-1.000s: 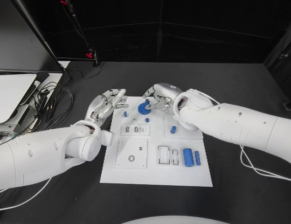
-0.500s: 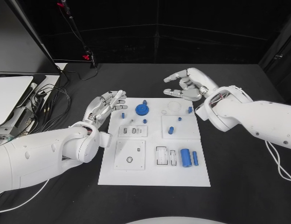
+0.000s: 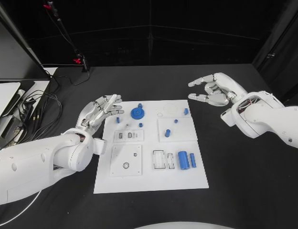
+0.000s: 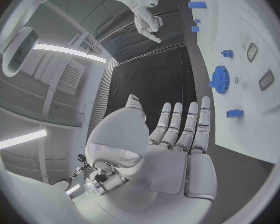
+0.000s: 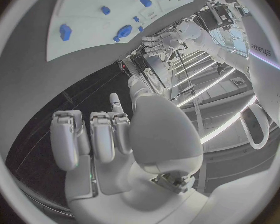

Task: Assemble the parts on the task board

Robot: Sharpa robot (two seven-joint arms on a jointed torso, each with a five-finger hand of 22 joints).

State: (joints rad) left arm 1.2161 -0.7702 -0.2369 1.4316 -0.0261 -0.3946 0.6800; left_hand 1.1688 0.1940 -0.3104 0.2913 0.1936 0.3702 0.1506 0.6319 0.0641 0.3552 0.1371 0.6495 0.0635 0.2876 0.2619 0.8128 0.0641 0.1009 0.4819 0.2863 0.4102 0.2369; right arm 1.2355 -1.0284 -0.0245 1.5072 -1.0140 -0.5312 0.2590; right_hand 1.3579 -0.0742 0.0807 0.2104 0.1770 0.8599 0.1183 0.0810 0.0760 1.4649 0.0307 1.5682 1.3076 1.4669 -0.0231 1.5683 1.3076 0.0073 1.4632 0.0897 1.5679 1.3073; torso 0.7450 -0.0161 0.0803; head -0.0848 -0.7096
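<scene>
The black bench [image 3: 245, 162] lies under me, and the white task board [image 3: 151, 179] sits at its centre. On the board, toward 12 o'clock, lies the blue gear [image 3: 139, 113], the biggest of the parts; the blue cylinder [image 3: 183, 160] lies toward 4 o'clock with a thinner blue pin [image 3: 192, 160] just beside it. Small blue pegs [image 3: 167, 133] dot the middle and the far edge.

My left hand [image 3: 101, 111] hovers at the board's 10 o'clock corner, its fingers [image 4: 190, 129] straight and laid side by side, holding nothing. My right hand [image 3: 214, 90] hangs over the bare bench at 2 o'clock, clear of the board, fingers [image 5: 93, 134] half-curled with the thumb apart from them, nothing in them.
</scene>
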